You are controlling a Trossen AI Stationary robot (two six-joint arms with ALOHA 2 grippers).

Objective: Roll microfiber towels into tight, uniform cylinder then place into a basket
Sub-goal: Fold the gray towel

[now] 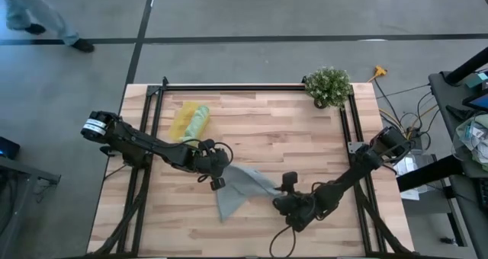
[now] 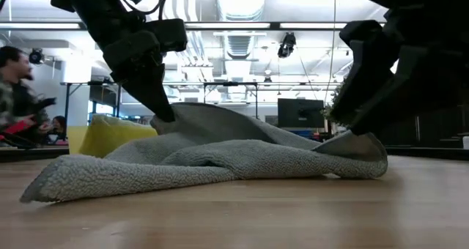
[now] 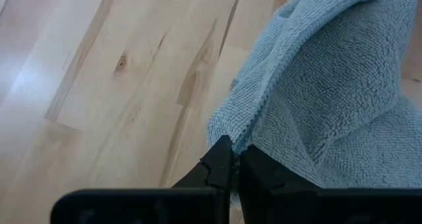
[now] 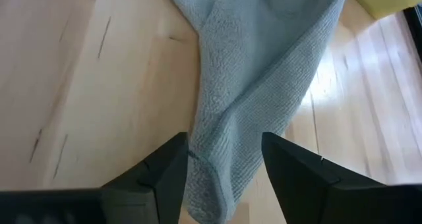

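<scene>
Even overhead light; ceiling fixtures (image 2: 238, 0) glare in the low view. Soft shadow under the right gripper (image 4: 224, 159). Room behind blurred.

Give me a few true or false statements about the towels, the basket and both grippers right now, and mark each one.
1. The left gripper is shut on an edge of the grey-blue towel. True.
2. The right gripper is clamped shut. False: its fingers stand open, astride the towel's end.
3. The light green towel lies in the basket. True.
4. The grey-blue towel is rolled into a tight cylinder. False: it lies loose and rumpled.
5. The potted plant stands at the table's centre. False: it stands at a far corner.
</scene>
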